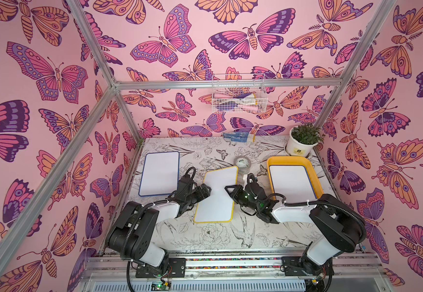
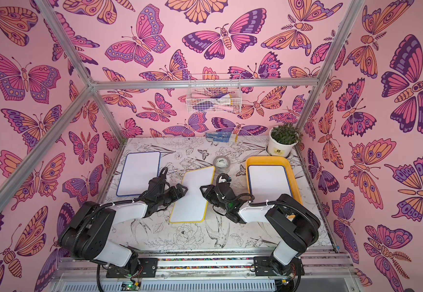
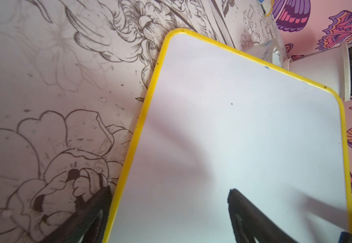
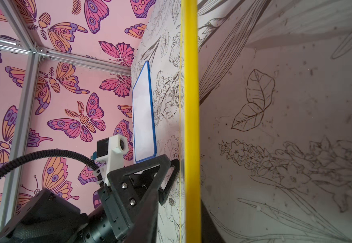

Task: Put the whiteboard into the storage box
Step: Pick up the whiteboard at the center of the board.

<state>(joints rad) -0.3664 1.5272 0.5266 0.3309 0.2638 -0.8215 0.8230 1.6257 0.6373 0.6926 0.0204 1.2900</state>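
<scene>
Yellow-framed whiteboard [image 1: 216, 197]: we find it tilted, its right edge raised off the table [image 1: 205, 235], centre of frame in both top views. Storage box [image 1: 272, 161]: right of centre, holding a blue-framed whiteboard [image 1: 291, 180]. Left end effector [image 1: 207, 189]: jaws wide, straddling the yellow board's left edge. Right end effector [image 1: 228, 189]: at its right edge; we cannot tell whether it grips.

In both top views, the rectangular yellow-framed whiteboard [image 1: 216, 194] at centre frame has a smooth, glossy white face and a shiny plastic rim. The blue-framed whiteboard [image 1: 159, 177] at left has the same finish. The shallow yellow-orange plastic tray [image 1: 288, 159] at right is smooth with a slight sheen. The table cover [image 1: 205, 235], printed with black line flowers, looks matt and grime-speckled. Brushed aluminium frame bars [image 1: 167, 85] cross the upper middle, by a white-coated wire basket [image 1: 239, 93]. The robot arms [image 1: 291, 215] have glossy white shells and matt black casings.
</scene>
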